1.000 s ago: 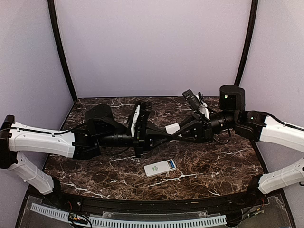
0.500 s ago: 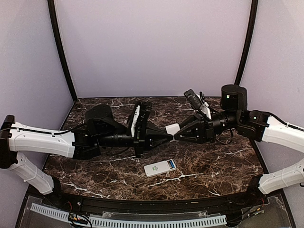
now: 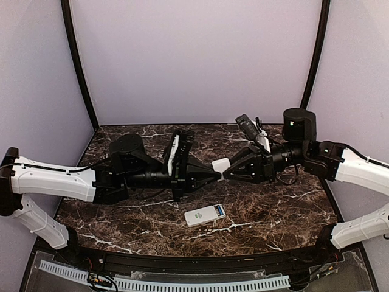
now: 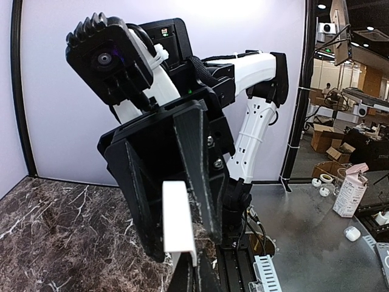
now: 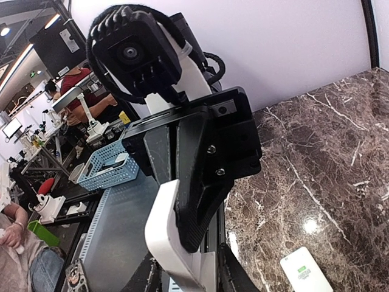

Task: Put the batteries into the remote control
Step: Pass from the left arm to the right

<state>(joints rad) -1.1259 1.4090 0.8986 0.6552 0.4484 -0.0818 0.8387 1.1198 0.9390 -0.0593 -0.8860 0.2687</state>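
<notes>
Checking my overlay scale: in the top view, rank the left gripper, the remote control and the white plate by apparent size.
1. left gripper, clearly largest.
2. remote control, mid-sized.
3. white plate, smallest showing, but it is partly hidden, so its full size is unsure.

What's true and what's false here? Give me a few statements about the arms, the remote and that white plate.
1. The small white rectangular plastic remote control lies on the brown marbled table. True.
2. The right end effector grips the remote. False: nothing touches it.
3. A small flat white plate sits between the two end effector tips. True.
4. The left end effector rests on the table. False: it is raised, meeting the right one.
</notes>
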